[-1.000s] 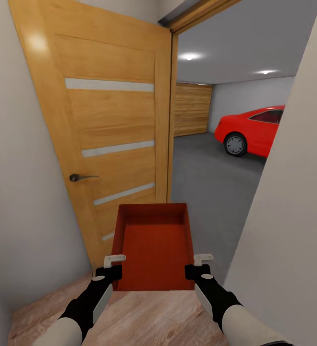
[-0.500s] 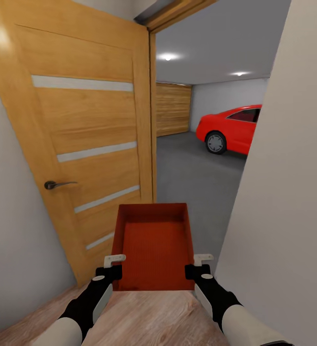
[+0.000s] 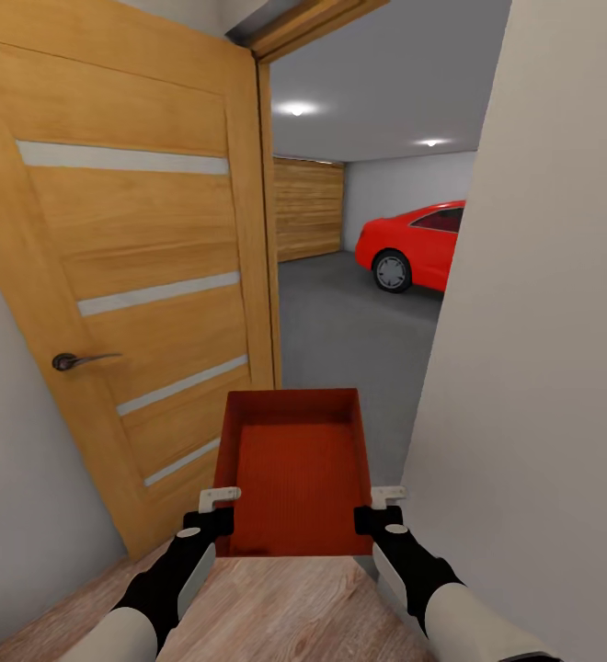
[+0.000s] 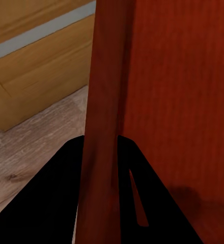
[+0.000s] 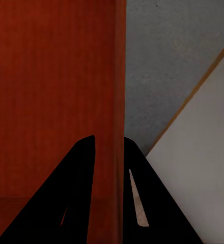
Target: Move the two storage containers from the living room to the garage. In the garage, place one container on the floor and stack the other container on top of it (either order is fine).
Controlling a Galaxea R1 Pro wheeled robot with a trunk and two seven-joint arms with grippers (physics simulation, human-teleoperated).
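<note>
One orange-red open-top storage container (image 3: 290, 469) is held level in front of me, between my two arms. My left gripper (image 3: 219, 510) is shut on its left wall near the near corner. My right gripper (image 3: 377, 510) is shut on the right wall. In the left wrist view the ribbed container wall (image 4: 104, 91) runs between the dark fingers of the left gripper (image 4: 102, 140). The right wrist view has the other wall (image 5: 119, 76) pinched in the right gripper (image 5: 109, 138). Through the doorway ahead lies the garage, with its dark grey floor (image 3: 340, 331).
An open wooden door (image 3: 138, 276) with a lever handle (image 3: 78, 360) stands close on the left. A white wall (image 3: 543, 322) crowds the right side. A red car (image 3: 414, 244) is parked deep in the garage. Light wood planks (image 3: 276, 607) lie under me.
The camera has moved: door, doorway and car have slid left in the picture and the right wall takes up more of it. Both grippers keep the same hold on the container.
</note>
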